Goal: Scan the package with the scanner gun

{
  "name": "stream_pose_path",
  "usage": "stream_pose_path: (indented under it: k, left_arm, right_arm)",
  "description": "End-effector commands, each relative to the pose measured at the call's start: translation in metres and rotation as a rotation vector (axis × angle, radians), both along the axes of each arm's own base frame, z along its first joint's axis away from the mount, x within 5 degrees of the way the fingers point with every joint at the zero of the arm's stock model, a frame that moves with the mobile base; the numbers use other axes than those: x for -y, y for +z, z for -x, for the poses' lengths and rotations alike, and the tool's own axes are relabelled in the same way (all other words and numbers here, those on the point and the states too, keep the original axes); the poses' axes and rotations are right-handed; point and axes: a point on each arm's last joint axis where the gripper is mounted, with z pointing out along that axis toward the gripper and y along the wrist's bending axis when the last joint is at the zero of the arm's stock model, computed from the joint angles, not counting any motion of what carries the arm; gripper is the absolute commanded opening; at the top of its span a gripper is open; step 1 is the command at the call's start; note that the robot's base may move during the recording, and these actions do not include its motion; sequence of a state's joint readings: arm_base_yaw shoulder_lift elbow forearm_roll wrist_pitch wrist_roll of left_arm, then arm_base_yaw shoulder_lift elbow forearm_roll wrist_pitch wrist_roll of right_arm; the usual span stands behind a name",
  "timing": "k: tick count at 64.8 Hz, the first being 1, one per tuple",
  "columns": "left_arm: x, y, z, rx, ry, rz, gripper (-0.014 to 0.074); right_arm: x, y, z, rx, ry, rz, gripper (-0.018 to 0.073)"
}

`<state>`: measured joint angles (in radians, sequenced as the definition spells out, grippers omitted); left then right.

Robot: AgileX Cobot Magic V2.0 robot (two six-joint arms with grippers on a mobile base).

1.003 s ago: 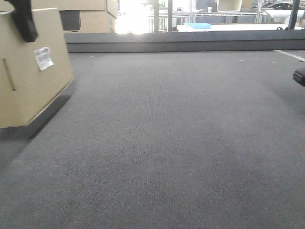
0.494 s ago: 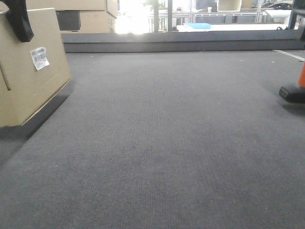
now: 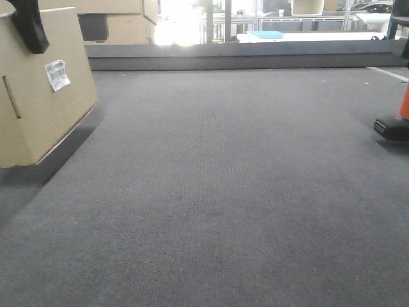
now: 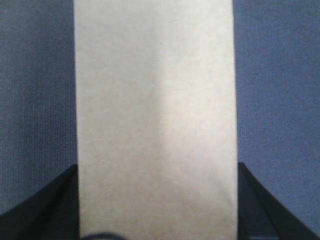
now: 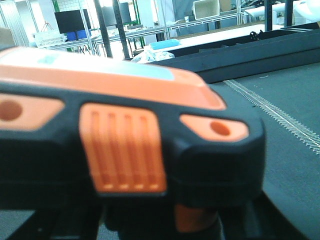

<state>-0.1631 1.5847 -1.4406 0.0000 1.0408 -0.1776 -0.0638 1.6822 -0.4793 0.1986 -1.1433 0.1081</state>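
Observation:
The package (image 3: 38,109), a tan cardboard box with a white barcode label (image 3: 57,75), is at the left of the front view, tilted, with its labelled side facing right. A black finger (image 3: 29,25) of my left gripper lies over its top edge. In the left wrist view the package (image 4: 155,100) fills the gap of the left gripper (image 4: 156,172), which is shut on it. The scanner gun (image 3: 393,125) shows its black end and orange part at the right edge. It fills the right wrist view (image 5: 125,135), with my right gripper (image 5: 150,227) shut on it below.
Grey carpet (image 3: 217,192) covers the floor between package and scanner gun. Stacked cardboard boxes with a dark panel (image 3: 115,25) stand behind the package. A low dark ledge (image 3: 243,61) runs across the back. A white line (image 3: 390,73) marks the floor at far right.
The scanner gun has come down and left into the front view, its orange part now showing. The package shifted slightly left, then back right.

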Motion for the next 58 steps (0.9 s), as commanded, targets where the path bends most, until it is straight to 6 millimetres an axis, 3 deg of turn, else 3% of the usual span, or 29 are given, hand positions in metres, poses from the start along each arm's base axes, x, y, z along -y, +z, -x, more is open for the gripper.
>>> stream_pose_path:
  k: [1, 7, 10, 24, 41, 58]
  left_arm:
    - [0.000, 0.008, 0.001, 0.040, -0.001, 0.006, -0.0111]
    - [0.000, 0.008, 0.001, 0.040, -0.001, 0.006, -0.0111]
    - [0.000, 0.008, 0.001, 0.040, -0.001, 0.006, -0.0111]
    - [0.000, 0.008, 0.001, 0.040, -0.001, 0.006, -0.0111]
    - [0.001, 0.008, 0.001, 0.037, 0.000, 0.019, -0.0111]
    - [0.001, 0.008, 0.001, 0.037, 0.000, 0.021, -0.0111]
  right_arm:
    - [0.002, 0.011, -0.001, 0.093, -0.014, 0.014, -0.0158]
    - [0.003, 0.011, 0.000, 0.093, -0.018, 0.013, -0.0155]
    - [0.003, 0.011, 0.000, 0.093, -0.018, 0.013, -0.0112]
    - [0.006, 0.008, 0.000, 0.060, -0.056, -0.015, 0.0322]
    - [0.008, 0.001, 0.000, -0.003, -0.074, -0.043, 0.0479]
    - [0.007, 0.000, 0.000, -0.028, -0.064, -0.019, 0.0557]
